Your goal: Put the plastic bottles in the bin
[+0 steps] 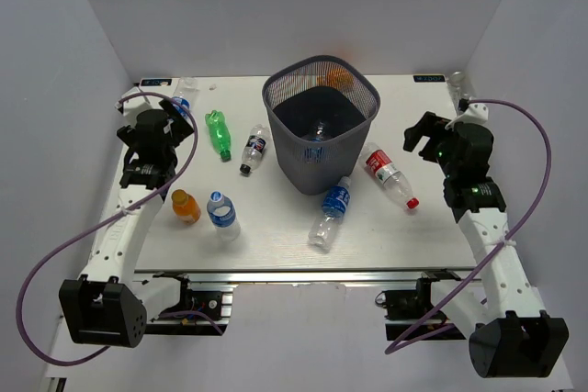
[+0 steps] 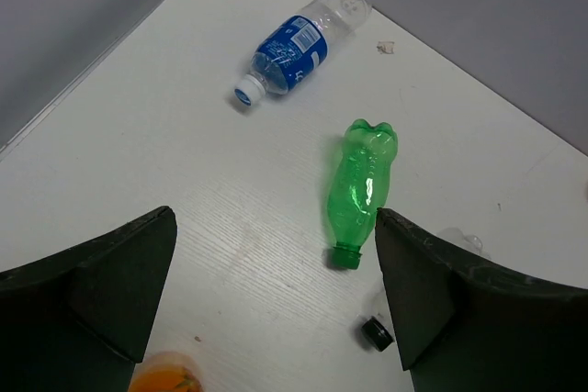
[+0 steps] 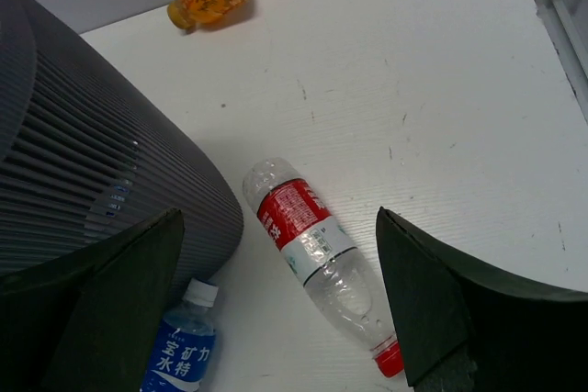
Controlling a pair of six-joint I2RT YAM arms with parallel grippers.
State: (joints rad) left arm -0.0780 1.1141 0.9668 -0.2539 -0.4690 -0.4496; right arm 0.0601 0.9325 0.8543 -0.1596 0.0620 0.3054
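The left gripper [image 2: 274,227] and the right gripper [image 3: 278,227] both stand wide open and empty, so a pick is only being prepared. The green bottle [image 2: 360,192] lies before the left one and the red-labelled bottle [image 3: 308,245] below the right one, just beside the bin [image 1: 312,168]; a gripper must descend and close across the body. Only the top view looks into the bin, where perhaps one clear bottle [image 1: 319,128] lies.
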